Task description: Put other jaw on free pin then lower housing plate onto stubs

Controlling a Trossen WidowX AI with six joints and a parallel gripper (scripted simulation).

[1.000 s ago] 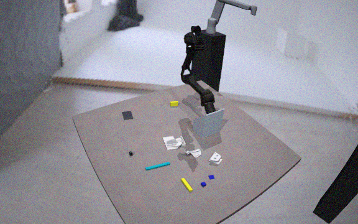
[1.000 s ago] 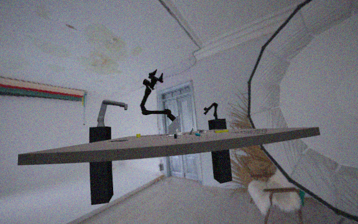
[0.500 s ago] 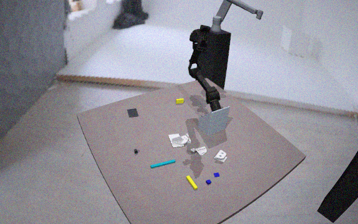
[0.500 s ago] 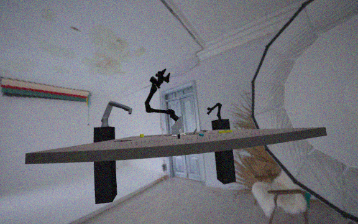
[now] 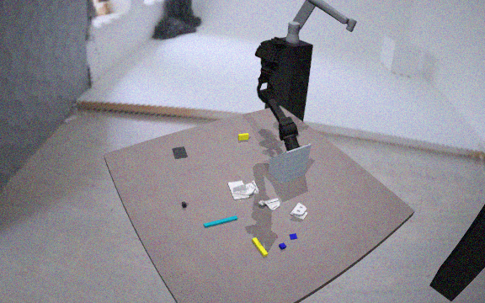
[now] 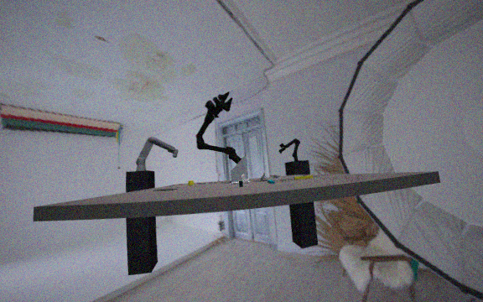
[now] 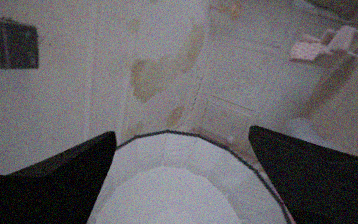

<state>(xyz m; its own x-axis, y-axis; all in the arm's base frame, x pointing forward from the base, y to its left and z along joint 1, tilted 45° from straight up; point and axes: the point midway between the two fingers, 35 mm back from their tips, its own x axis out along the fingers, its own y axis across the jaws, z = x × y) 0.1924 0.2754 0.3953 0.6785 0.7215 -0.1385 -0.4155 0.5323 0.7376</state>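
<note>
My gripper (image 6: pixel 230 99) (image 7: pixel 183 135) is open and empty. It is raised high above the table and points away from it; the wrist view shows only room surfaces beyond the fingers. In the top view it blends into the black pedestal. A white flat base (image 5: pixel 233 186) lies mid-table with white shapes on its right part; pins and teeth are too small to tell. A separate white piece (image 5: pixel 273 204) with a narrow end lies to its right. Further right is a white plate-like piece (image 5: pixel 302 208) with two dark spots. Whether the teeth mesh cannot be told.
A grey upright panel (image 5: pixel 290 165) stands by the arm's base. On the table (image 5: pixel 331 227) are a yellow block (image 5: pixel 243 136), dark square (image 5: pixel 179 152), small black object (image 5: pixel 184 204), teal bar (image 5: pixel 221 221), yellow bar (image 5: pixel 259 247) and two blue pieces (image 5: pixel 282 246) (image 5: pixel 293 236).
</note>
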